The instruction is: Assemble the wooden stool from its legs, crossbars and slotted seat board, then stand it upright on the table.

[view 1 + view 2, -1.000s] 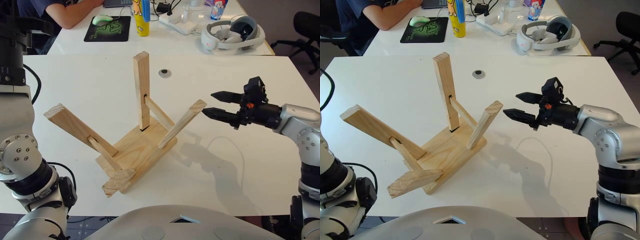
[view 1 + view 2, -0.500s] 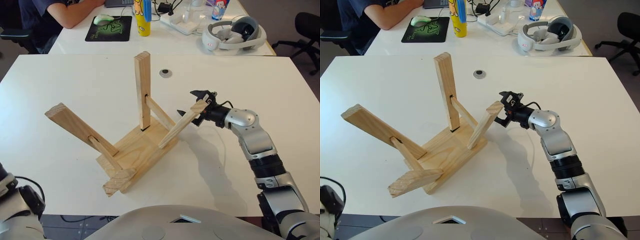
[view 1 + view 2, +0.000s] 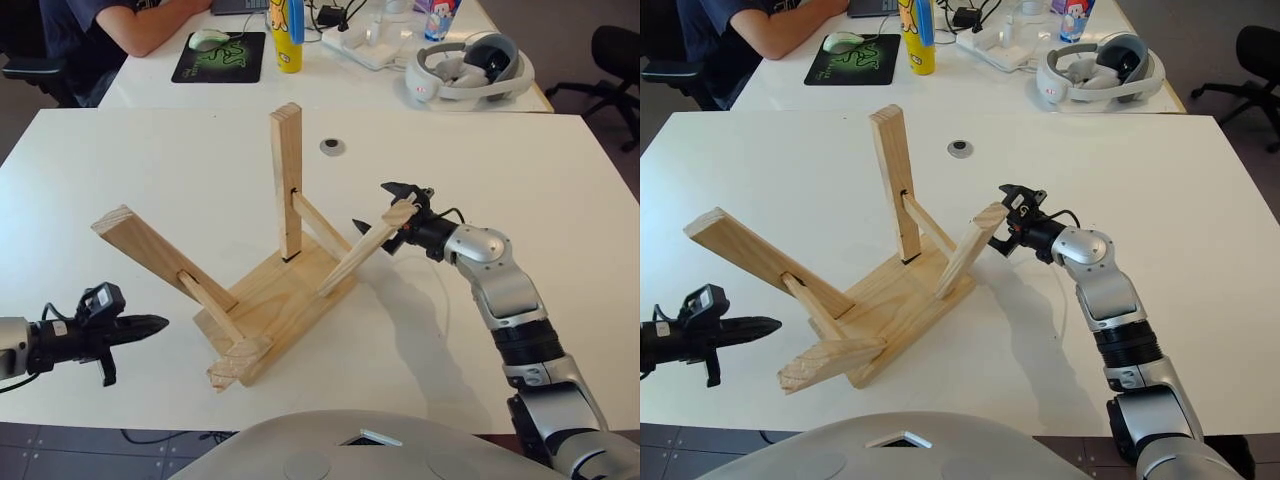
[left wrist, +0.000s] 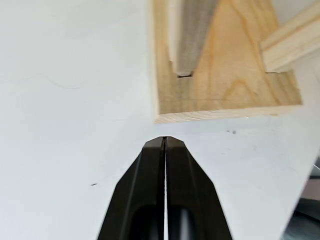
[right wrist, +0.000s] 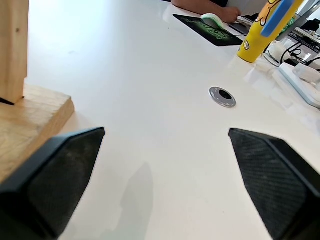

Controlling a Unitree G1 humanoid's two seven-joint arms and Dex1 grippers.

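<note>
The stool (image 3: 272,300) lies upside down mid-table, legs up. My right pincer (image 3: 379,207) is spread wide beside the right leg (image 3: 355,255) tip; contact is unclear. My left pincer (image 4: 165,146), clenched empty, points at the seat board (image 4: 225,95) from the near left.

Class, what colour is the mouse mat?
The mouse mat is black with a green design; clearest in the left eye view.
</note>
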